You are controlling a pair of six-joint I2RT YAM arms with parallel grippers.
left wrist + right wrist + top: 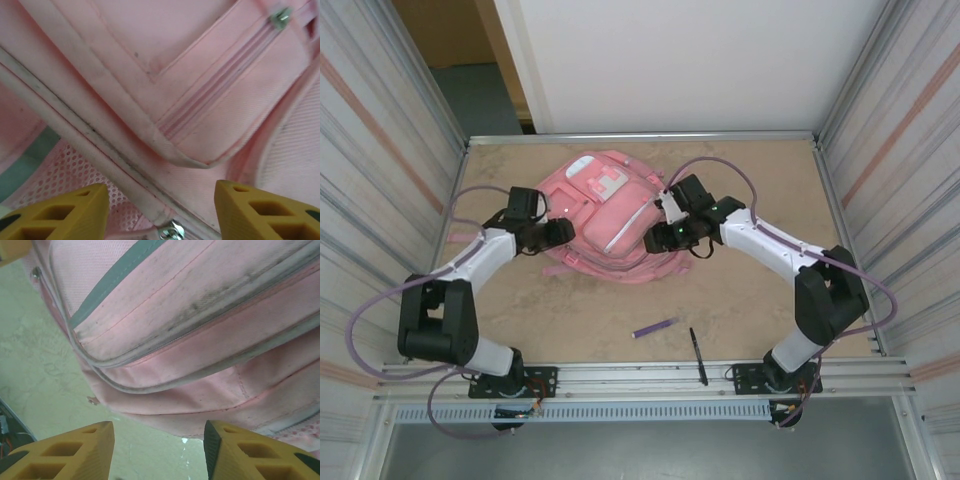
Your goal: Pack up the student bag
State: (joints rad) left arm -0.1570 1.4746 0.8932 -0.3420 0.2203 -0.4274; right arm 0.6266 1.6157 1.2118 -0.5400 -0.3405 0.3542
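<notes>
The large pink fabric backpack (605, 215) is lying at the table's (770, 200) far centre, between the left gripper (557, 232) and right gripper (655, 240). Both are holding their jaws apart, clamping nothing. The zips are looking shut, so a pinch risks slipping off or bunching the soft fabric. I am counting one backpack, one purple marker (654, 327) and one slim black pen (698, 355).

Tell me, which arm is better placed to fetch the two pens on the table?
Probably the right: the purple pen and black pen lie nearer its base, and the right hand is open.
</notes>
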